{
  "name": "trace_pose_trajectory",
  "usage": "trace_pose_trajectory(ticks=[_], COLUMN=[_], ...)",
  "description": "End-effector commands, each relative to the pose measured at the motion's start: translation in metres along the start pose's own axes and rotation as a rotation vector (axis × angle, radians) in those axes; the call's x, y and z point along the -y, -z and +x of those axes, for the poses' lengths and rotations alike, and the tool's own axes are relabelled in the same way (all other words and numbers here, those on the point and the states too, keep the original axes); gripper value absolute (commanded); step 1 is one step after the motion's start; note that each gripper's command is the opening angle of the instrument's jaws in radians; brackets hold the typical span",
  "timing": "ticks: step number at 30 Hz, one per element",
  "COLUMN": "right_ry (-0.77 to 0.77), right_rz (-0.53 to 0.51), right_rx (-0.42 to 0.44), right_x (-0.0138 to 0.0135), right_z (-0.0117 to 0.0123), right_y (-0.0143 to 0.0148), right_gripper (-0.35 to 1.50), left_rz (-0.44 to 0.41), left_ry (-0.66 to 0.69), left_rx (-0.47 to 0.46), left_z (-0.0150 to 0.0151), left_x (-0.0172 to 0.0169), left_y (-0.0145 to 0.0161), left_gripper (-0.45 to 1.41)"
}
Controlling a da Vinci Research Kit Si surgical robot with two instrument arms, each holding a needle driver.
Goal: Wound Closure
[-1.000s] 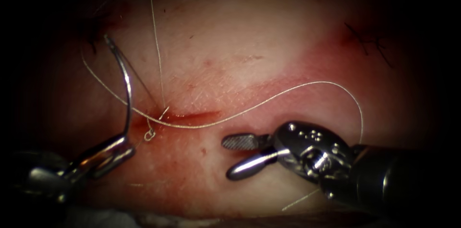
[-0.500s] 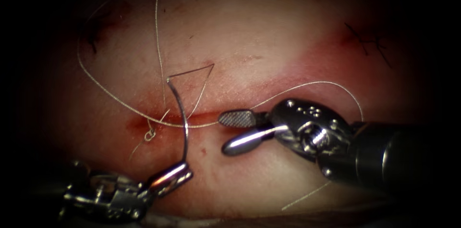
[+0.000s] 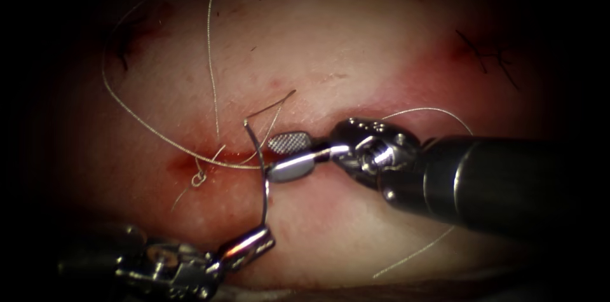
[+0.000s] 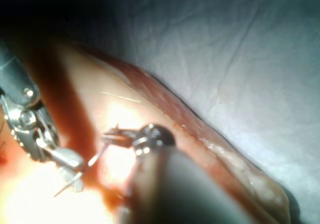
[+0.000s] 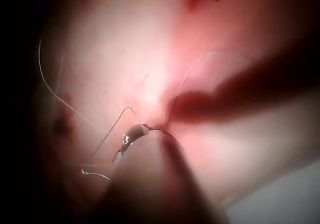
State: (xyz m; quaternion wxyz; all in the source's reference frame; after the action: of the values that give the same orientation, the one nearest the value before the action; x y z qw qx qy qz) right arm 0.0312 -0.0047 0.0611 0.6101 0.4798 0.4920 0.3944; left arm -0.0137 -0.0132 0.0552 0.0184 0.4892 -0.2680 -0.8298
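My left tool point(image 3: 254, 241) comes in low on the left, its jaws shut on the lower end of the curved needle point(image 3: 264, 200). The needle stands upright over the cut point(image 3: 235, 156), out of the tissue point(image 3: 330, 48). Its upper end carries the thread point(image 3: 273, 106). My right tool point(image 3: 272, 157) reaches in from the right with jaws open. Their tips sit at the middle of the needle's curve and hold nothing. In the left wrist view my left tool point(image 4: 114, 134) holds the needle point(image 4: 80, 176), and the right tool's jaw point(image 4: 65, 156) is beside it.
A tied knot point(image 3: 198, 178) with short ends lies at the left end of the cut. Long thread loops point(image 3: 146, 125) run across the tissue on the left and arc behind the right tool point(image 3: 438, 111). Dark thread stitches point(image 3: 489, 54) sit far right.
My left tool has carried the needle rightward from the cut's left end to its middle. My right tool has moved left and up, with open jaws, to the needle.
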Motion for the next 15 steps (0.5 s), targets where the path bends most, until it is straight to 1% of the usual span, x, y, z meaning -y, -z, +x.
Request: trace_pose_trajectory(ticks=[1, 6, 10, 13, 15], right_ry=[-0.008, -0.018, -0.018, -0.018, -0.024], right_rz=[0.005, 0.017, 0.015, 0.002, -0.016], right_rx=[0.003, 0.015, 0.023, 0.035, 0.053], right_x=[-0.0003, -0.0003, -0.0002, -0.0002, -0.0003], right_z=[-0.0004, -0.0006, -0.0005, -0.0004, -0.0002], right_y=[-0.0010, -0.0014, -0.0020, -0.0025, -0.0029], right_gripper=[1.21, 1.13, 1.11, 1.10, 1.04], left_rz=[-0.003, -0.010, -0.017, -0.019, -0.022], left_ry=[0.004, -0.005, -0.019, -0.025, -0.026], left_rx=[-0.001, 0.003, 0.008, 0.010, 0.011], left_z=[-0.0002, -0.0003, -0.0002, -0.0002, -0.0001], left_x=[-0.0008, -0.0011, -0.0014, -0.0015, -0.0016], left_y=[-0.0004, -0.0006, -0.0008, -0.0009, -0.0009], left_gripper=[-0.45, -0.45, -0.45, -0.45, -0.45])
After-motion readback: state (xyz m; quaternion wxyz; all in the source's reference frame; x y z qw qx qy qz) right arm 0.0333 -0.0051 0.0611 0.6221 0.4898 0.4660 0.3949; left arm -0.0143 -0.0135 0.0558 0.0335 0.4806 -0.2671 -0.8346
